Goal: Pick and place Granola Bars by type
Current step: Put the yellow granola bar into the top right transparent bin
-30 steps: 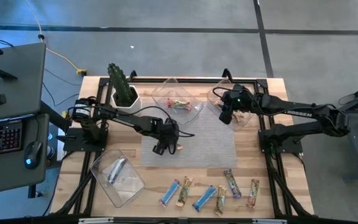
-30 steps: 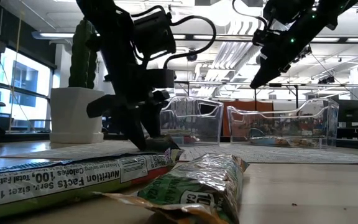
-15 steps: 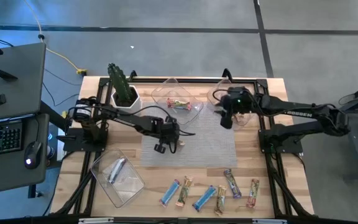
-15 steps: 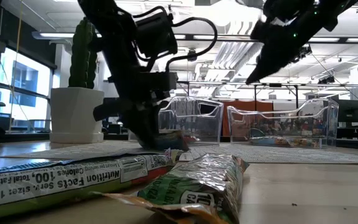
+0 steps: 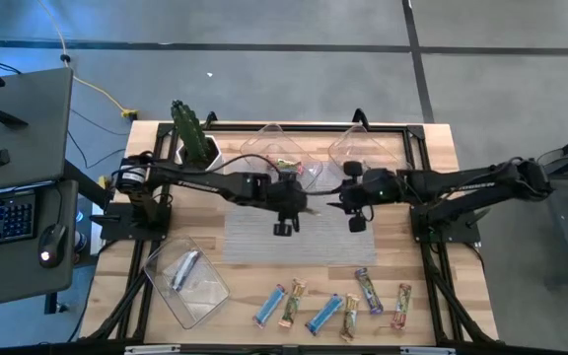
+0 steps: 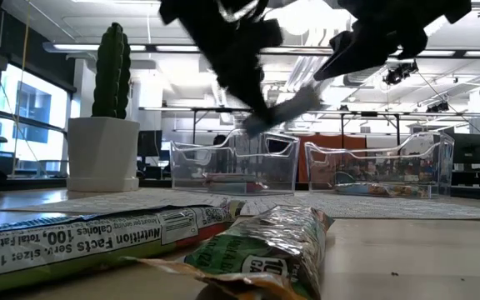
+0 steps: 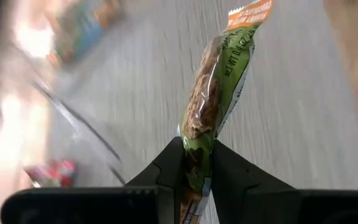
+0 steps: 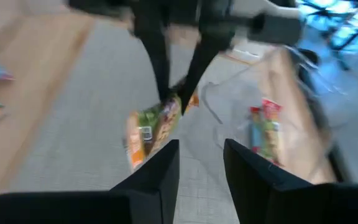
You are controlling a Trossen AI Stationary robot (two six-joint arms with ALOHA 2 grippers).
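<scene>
My left gripper (image 5: 299, 209) hangs above the grey mat (image 5: 264, 242), shut on a green granola bar (image 7: 219, 93) with orange ends. The bar also shows in the right wrist view (image 8: 157, 127) and, blurred, in the low view (image 6: 288, 104). My right gripper (image 8: 201, 171) is open and empty. It sits just to the right of the held bar, pointing toward it (image 5: 338, 205). Several more bars (image 5: 325, 314) lie in a row along the near edge. My left gripper pinches the green bar between its two fingers near one orange end (image 7: 196, 171), on its flat faces. The fingers slant down from above and cross the bar. It sticks out sideways from the fingertips (image 8: 166, 93), tilted and clear of the mat, its free orange end (image 7: 248, 12) farthest out.
Two clear trays stand at the far edge, one (image 5: 282, 158) with a red-tan bar inside and one (image 5: 368, 150) farther right. A third tray (image 5: 187, 281) at the near left holds a silver bar. A cactus in a white pot (image 5: 197, 146) stands at the far left.
My left gripper has taken hold of the green bar on the mat, lifted it clear and carried it up and toward the right and far edges. My right gripper has left the far right tray and come toward the table's middle, meeting the held bar.
</scene>
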